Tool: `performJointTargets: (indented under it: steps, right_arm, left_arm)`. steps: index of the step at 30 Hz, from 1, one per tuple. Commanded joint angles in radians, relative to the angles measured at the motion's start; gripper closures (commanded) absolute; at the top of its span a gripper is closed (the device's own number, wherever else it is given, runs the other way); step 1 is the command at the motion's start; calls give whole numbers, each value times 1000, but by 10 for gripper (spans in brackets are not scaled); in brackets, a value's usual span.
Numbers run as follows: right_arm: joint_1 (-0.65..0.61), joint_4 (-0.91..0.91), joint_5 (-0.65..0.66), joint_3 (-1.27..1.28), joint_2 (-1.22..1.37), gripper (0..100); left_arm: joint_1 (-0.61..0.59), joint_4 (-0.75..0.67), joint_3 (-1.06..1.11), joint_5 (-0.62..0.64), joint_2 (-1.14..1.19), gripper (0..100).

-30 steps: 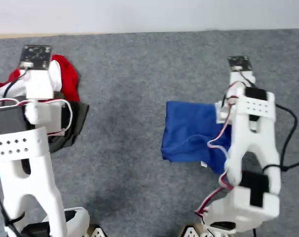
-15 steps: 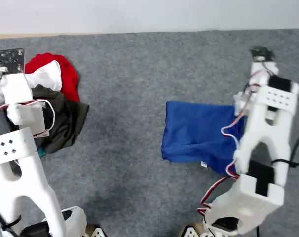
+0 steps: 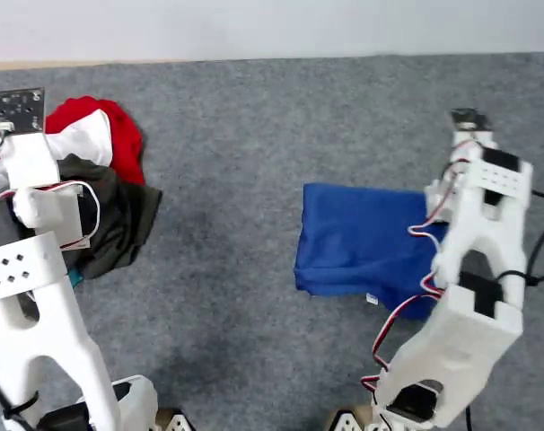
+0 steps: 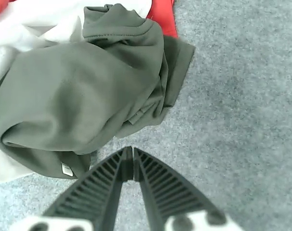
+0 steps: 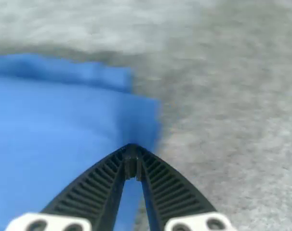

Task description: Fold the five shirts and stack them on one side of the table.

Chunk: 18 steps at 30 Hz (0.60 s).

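Observation:
A blue shirt (image 3: 357, 238) lies partly folded on the grey carpet right of centre. The right arm (image 3: 477, 184) stands over its right edge. My right gripper (image 5: 131, 161) is shut, its tips just above the blue shirt's (image 5: 54, 130) border, with no cloth seen between them. At the far left sits a heap made of a red shirt (image 3: 106, 121), a white shirt (image 3: 85, 139) and a dark olive shirt (image 3: 119, 215). The left arm (image 3: 34, 193) covers the heap's left part. My left gripper (image 4: 132, 162) is shut and bare, beside the olive shirt (image 4: 78, 91).
Grey carpet (image 3: 227, 180) covers the table, with open room between the heap and the blue shirt. A pale wall strip (image 3: 272, 27) runs along the far edge. A scrap of teal cloth (image 3: 72, 278) peeks from under the heap by the left arm.
The left arm swung left, uncovering more of the heap. The right arm swung right off the blue shirt, then eased slightly back. The blue shirt stayed put.

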Motion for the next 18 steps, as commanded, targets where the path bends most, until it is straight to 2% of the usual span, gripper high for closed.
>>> performJointTargets:
  steps: [1, 5, 9, 15, 18]
  right_arm:
    - [8, 24, 5, -15, -39, 989]
    - [-44, 130, 3, -43, -136, 989]
    - [-62, 156, -28, -44, -202, 969]
    - [-73, 148, -199, -44, -156, 738]
    - [-94, 117, -222, -46, -105, 740]
  left_arm:
    - [-9, 20, -4, -2, -26, 993]
    - [-9, 20, -4, -2, -26, 993]
    - [-9, 20, 16, -2, -26, 993]
    - [-9, 18, 128, -3, -31, 994]
    - [-9, 18, 147, -3, -32, 994]
